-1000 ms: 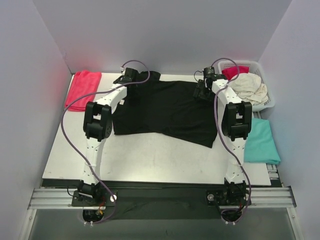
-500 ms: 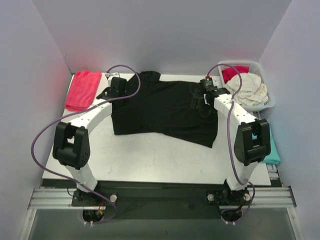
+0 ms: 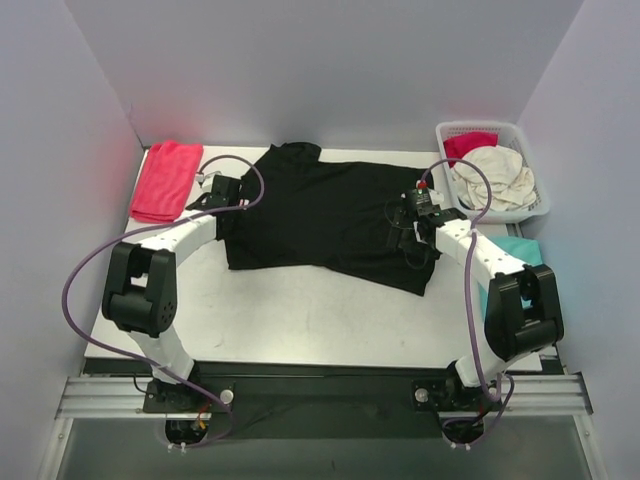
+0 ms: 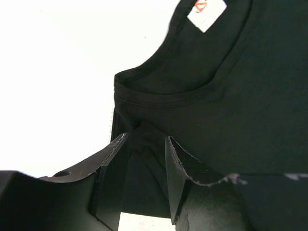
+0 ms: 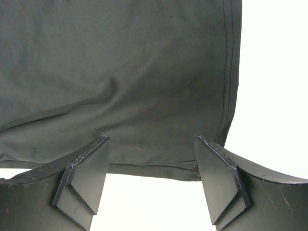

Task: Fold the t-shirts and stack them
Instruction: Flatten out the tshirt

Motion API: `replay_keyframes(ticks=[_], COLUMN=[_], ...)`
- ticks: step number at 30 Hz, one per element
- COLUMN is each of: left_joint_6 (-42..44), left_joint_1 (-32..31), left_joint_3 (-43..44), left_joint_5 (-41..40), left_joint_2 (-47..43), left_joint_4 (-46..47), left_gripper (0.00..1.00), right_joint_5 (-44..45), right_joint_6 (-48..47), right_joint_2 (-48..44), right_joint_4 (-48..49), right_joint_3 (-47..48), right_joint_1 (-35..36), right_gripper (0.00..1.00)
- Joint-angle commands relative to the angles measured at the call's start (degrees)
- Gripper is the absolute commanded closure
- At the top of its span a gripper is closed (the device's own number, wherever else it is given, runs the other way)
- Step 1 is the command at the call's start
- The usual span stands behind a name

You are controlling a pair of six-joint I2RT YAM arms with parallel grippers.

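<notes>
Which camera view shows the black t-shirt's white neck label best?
Left wrist view: the white neck label shows clearly inside the collar. Top external shows the whole black t-shirt but no label; right wrist shows only its hem.

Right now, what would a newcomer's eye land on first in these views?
The black t-shirt spread flat across the middle of the table dominates. Both arms reach onto it: the left gripper straddles the cloth beside the collar, and the right gripper hangs wide open over the hem corner. Colour comes next: a folded red towel at far left, a white basket of cloth at far right, and a teal shirt just in front of it.
</notes>
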Motion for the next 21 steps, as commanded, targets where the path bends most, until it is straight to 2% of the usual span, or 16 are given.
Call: replay_keyframes(ticks=[1, 21], left_joint_6=[-3.0, -3.9], left_joint_1=[1.3, 2.5], left_joint_3=[0.1, -1.3], left_joint_5=[2.3, 2.8], left_joint_2=[0.8, 3.5], left_joint_4=[1.7, -0.5], left_gripper=[0.55, 0.59], right_joint_5=[2.1, 2.6], right_joint_6=[0.7, 1.6], right_joint_2=[-1.2, 1.9], right_joint_4=[0.6, 0.2], right_joint_3=[-0.6, -0.4], right_joint_1=[0.3, 0.3], right_gripper=[0.28, 0.30])
